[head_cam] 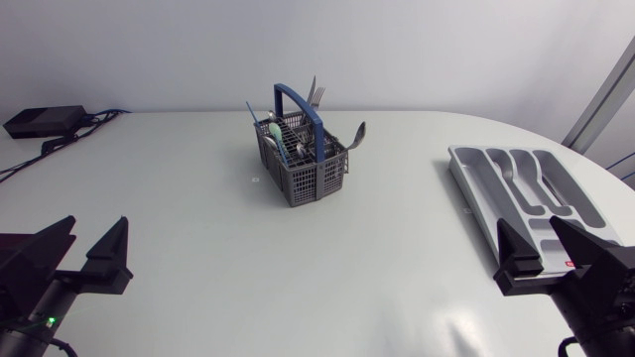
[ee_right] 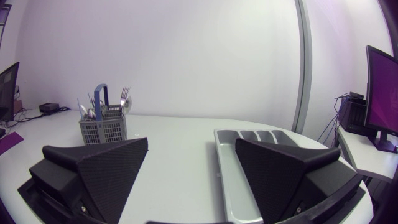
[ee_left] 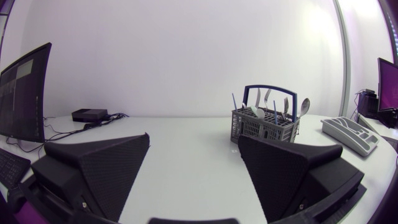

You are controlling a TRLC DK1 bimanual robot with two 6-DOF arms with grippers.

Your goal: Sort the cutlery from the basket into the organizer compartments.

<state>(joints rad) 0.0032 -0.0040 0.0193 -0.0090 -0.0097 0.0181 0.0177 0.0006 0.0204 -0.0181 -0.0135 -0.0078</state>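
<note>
A grey cutlery basket (head_cam: 302, 159) with a blue handle stands at the table's middle back, holding several upright forks, spoons and blue-handled pieces. The left wrist view has the basket (ee_left: 264, 123) far ahead of that gripper, the right wrist view has the basket (ee_right: 103, 127) far ahead too. The grey organizer (head_cam: 531, 190), its compartments empty, lies at the right; the organizer (ee_right: 239, 168) sits just ahead of my right gripper (ee_right: 189, 171). My left gripper (head_cam: 71, 253) rests open at the front left, my right gripper (head_cam: 551, 243) open at the front right. Nothing is between either pair of fingers.
A black box (head_cam: 45, 120) with cables sits at the table's back left corner. The white table (head_cam: 298, 268) stretches bare between both grippers and the basket. The table's curved edge runs close behind the organizer.
</note>
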